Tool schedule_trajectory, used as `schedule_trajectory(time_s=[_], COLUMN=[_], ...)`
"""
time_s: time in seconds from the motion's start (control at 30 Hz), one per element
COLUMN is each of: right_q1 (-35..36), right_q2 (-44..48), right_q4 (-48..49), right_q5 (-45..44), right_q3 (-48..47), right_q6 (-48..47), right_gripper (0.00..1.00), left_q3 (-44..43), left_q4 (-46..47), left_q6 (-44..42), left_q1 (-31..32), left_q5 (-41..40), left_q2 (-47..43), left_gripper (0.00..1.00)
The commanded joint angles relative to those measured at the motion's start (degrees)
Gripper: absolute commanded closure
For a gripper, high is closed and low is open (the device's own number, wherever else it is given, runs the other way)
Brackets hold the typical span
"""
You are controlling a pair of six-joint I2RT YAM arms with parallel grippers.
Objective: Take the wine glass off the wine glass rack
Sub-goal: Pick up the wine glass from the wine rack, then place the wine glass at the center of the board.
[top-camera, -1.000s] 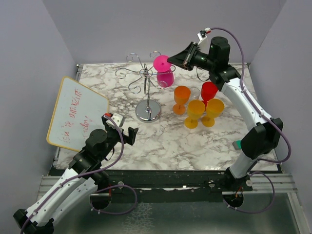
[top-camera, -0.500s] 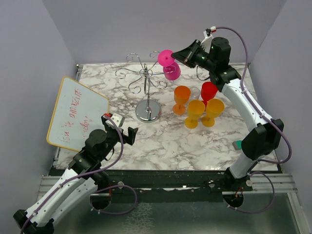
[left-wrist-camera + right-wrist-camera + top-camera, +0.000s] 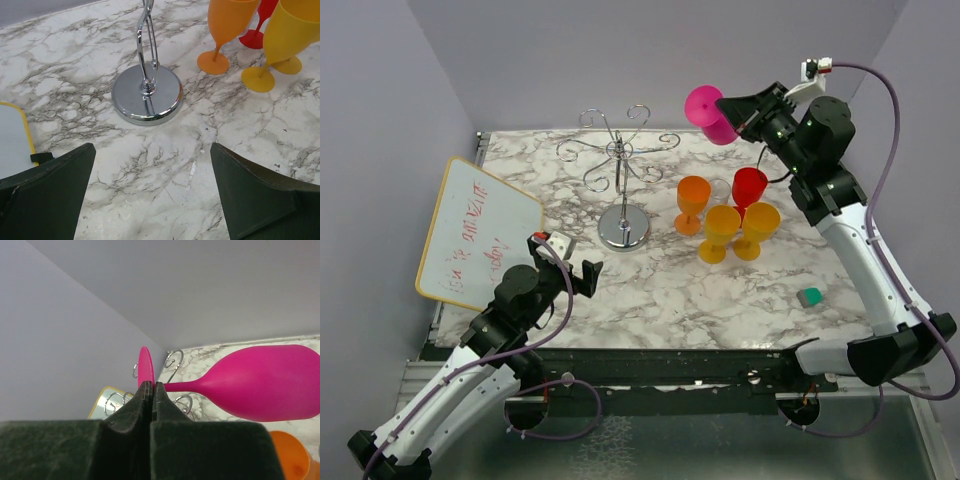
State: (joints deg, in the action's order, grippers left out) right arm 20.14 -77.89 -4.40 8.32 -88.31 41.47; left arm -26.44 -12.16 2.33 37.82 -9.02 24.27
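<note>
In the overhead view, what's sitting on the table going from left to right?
White dry-erase board with yellow rim → shiny chrome wire wine glass rack → orange plastic wine glass → red plastic wine glass → small teal block.

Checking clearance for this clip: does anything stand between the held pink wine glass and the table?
Nothing visible blocks it. The right gripper pinches the pink wine glass by its foot, high and clear of the wine glass rack to its left. Only the orange glass, clear glass, red glass and yellow glasses crowd the table nearest it.
</note>
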Motion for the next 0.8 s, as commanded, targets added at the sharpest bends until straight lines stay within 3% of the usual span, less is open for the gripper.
schedule_trajectory(time_s=[0.0,0.3,0.63,0.77], right_q1=[-0.01,0.01,-0.01,-0.01], right_q2=[2.35,8.99,16.01,18.58], right_q4=[0.33,-4.68,-1.99,-5.97], right_q5=[-0.96,5.15,26.50,27.73], right_q3=[3.87,6.18,13.04,14.45], right_q6=[-1.99,-7.54,-9.94,-13.02], right_gripper=[0.99,0.99,0.99,0.99], left_q3=[-0.51,-0.59,-0.94,-1.25], left_q4=[0.37,0.39,0.39,0.38], left_q6=[-0.22,-0.04,-0.05,0.08], left_q1=[-0.34,-0.43,-0.51,-0.48], left_q5=[1.02,0.84,0.93,1.02], left_q2=[0.18,0.30,0.34,0.03], left_gripper=[0.01,0.01,0.01,0.01])
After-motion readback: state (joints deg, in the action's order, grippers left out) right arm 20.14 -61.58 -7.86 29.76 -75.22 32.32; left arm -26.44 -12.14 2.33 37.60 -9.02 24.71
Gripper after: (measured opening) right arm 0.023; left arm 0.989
